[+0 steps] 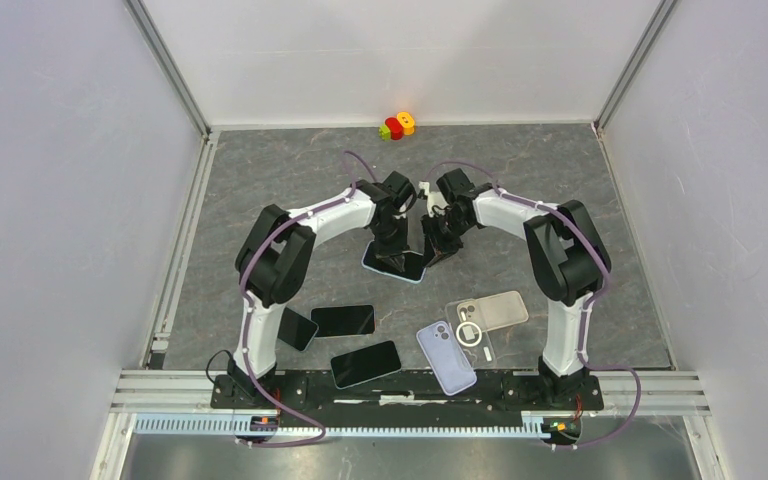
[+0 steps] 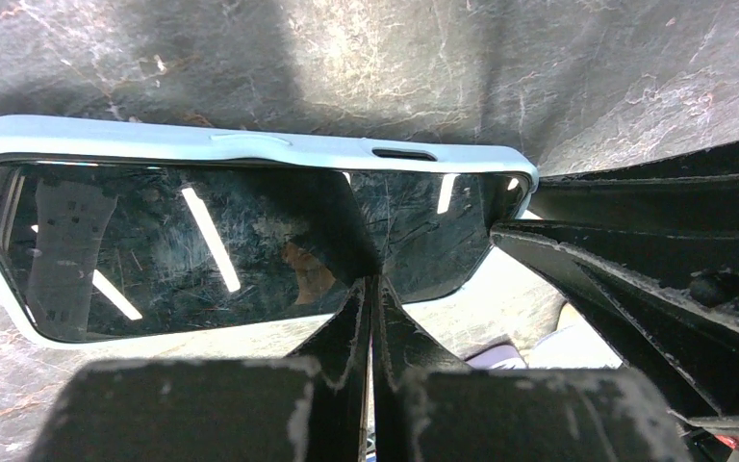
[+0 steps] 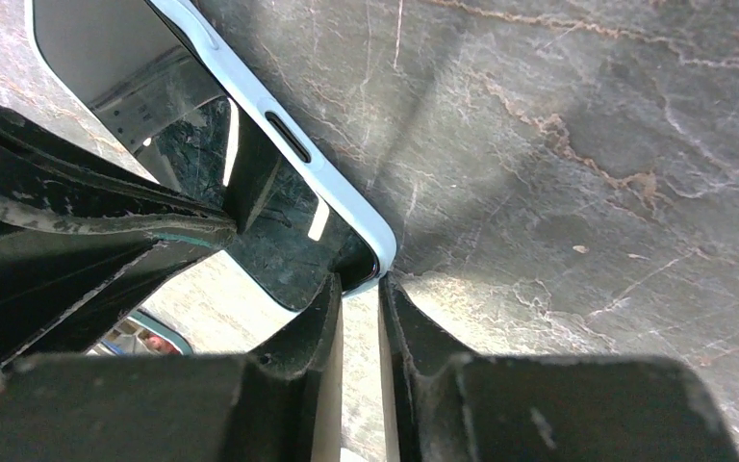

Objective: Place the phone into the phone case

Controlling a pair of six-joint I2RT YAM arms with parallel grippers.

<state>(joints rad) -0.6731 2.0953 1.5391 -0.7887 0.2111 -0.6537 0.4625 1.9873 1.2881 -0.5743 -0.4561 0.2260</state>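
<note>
Where the bench (image 1: 580, 200) lies nearest the left arm, several dark handsets (image 1: 343, 320) rest flat. At centre, the left end effector (image 2: 370, 289) is clenched, its joined fingertips touching the glass of the phone (image 2: 192, 250). The phone lies screen-up on the bench, inside the rim of the pale blue phone case (image 2: 250, 144). The right end effector (image 3: 359, 289) sits at the case corner with only a narrow gap between its fingers; whether it clamps the corner cannot be determined. Further right, nearer the arm bases, lie a purple case (image 1: 446, 357) and clear cases (image 1: 488, 312).

Overhead; wrist close-ups, same phone (image 2: 183, 241)
</note>
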